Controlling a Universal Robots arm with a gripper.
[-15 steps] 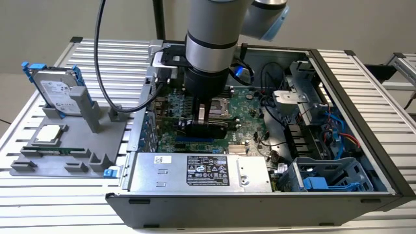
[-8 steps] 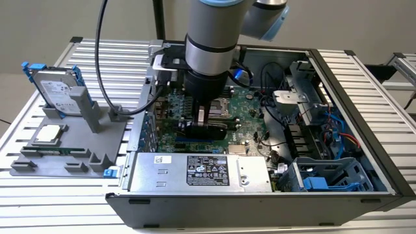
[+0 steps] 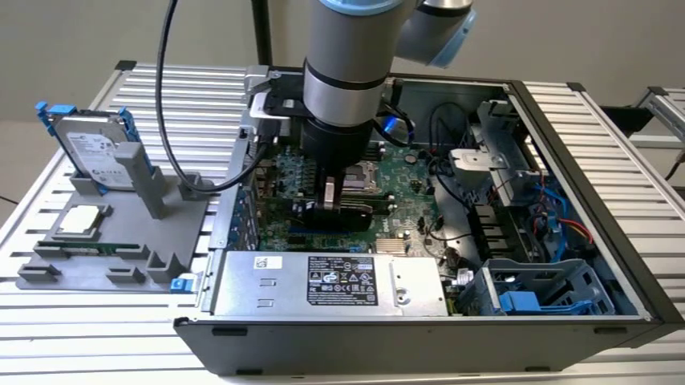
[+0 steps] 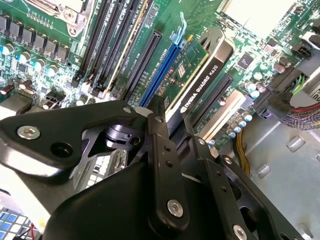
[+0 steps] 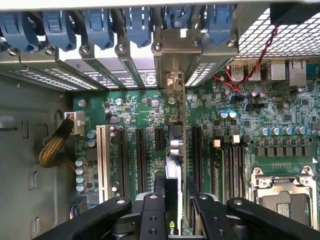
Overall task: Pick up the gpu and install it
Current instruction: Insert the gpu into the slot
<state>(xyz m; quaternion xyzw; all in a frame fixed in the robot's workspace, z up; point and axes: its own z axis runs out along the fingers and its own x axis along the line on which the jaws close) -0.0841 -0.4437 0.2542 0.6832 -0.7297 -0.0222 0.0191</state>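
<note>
Grey metal slats form the table (image 3: 599, 128) we see in the exterior view, with an open case (image 3: 428, 349) lying on it. Our arm (image 3: 345, 72) reaches straight down into the case, and the gripper (image 3: 334, 210) sits low over the motherboard (image 3: 412, 172), its fingers closed on the gpu (image 3: 345, 215), which stands on edge. Toward the exterior view's left a grey rack (image 3: 160, 241) holds a hard drive (image 3: 95, 148) upright and a memory stick (image 3: 91, 248) lying flat. Inside the case, the power supply (image 3: 326, 282) lies along the near wall, and a blue drive cage (image 3: 535, 297) fills the corner to the exterior view's right.

In the second wrist view the black fingers (image 4: 165, 165) pinch the gpu (image 4: 200, 82) by its top edge. The card stands upright just beside the blue slot (image 4: 162, 70), with black slots (image 4: 145, 62) on both sides; we cannot tell whether it is fully seated.

In the first wrist view the fingers (image 5: 152, 217) clamp the gpu (image 5: 175, 145) from both sides. Its bracket (image 5: 173, 82) meets the case's rear wall below the blue clips (image 5: 100, 25). Neighbouring slots (image 5: 141, 160) stand open, and little room is left beside the card.
</note>
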